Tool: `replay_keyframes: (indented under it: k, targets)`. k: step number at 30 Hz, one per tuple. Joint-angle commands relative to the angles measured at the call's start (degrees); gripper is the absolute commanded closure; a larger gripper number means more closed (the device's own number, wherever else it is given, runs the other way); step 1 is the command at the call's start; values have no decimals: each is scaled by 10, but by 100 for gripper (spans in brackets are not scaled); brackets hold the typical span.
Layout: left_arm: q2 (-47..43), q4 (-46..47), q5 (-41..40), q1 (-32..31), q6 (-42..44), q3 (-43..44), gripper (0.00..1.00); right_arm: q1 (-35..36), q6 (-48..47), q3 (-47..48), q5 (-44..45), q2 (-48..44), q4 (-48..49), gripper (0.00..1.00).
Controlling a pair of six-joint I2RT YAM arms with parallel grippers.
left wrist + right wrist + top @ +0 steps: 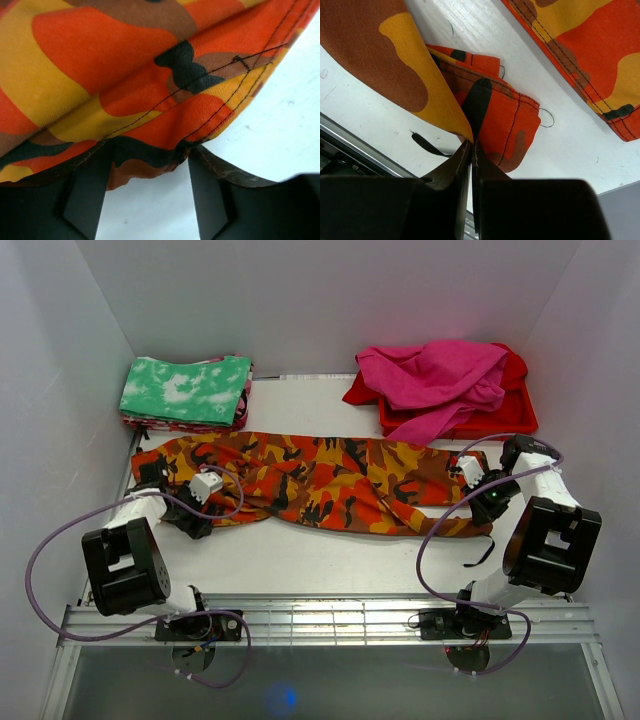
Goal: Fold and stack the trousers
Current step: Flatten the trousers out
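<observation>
Left gripper (pixel 147 159) jaws wide, hem of trousers (pixel 320 480) draped over its tips, 9 o'clock. Right gripper (pixel 471 146) pinched on trouser edge, 3 o'clock. Trousers lie stretched across table (pixel 300 560) centre, 9 to 3 o'clock.

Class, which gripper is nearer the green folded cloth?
Left. The left gripper sits in front of the folded cloth; the right gripper is at the trousers' far end.

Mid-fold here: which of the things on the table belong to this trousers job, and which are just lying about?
Part of the job:
- camouflage trousers
- right fingers, pinched shut on the cloth
- left fingers, open at a stitched edge

Just lying about:
- green-and-white folded cloth
- magenta garment
- red garment
</observation>
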Motion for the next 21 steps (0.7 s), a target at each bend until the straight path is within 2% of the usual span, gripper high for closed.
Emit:
replay_keyframes:
  k: [1,3,4,6,8,9,10,11,14,16,19,20,21]
  targets:
    - [36,38,6,-11,-15,-1,32,-2,-1,22,-14,2,-3,92]
    - [57,38,-20,-14,-19,11,54,-3,-2,22,-14,3,-2,92]
    - [58,31,-45,-14,-18,28,72,-3,-2,22,-12,3,-1,92]
    - [50,8,-70,-14,7,54,83,-2,-6,21,-9,0,-1,92]
    - [43,-62,-109,-13,53,123,96,-2,-13,18,-4,-4,0,92]
    - [40,-90,-122,-13,75,152,99,-3,-15,15,-2,-9,1,92]
    - [38,-159,-135,-12,101,183,100,-3,-16,13,2,-11,3,92]
    - [38,-197,-150,-12,126,249,100,-4,-18,12,3,-12,3,92]
    - [40,-334,-210,-12,227,369,100,-3,-21,12,6,-13,3,92]
    - [31,-372,-291,-14,294,390,97,-4,-21,12,5,-15,3,92]
    - [-12,-362,-392,-16,353,319,74,-4,-24,9,0,-17,-2,92]
    - [-34,-352,-413,-17,357,287,52,-4,-24,9,-1,-17,-3,92]
    - [-46,-314,-448,-19,359,216,41,-4,-24,9,-7,-17,-6,92]
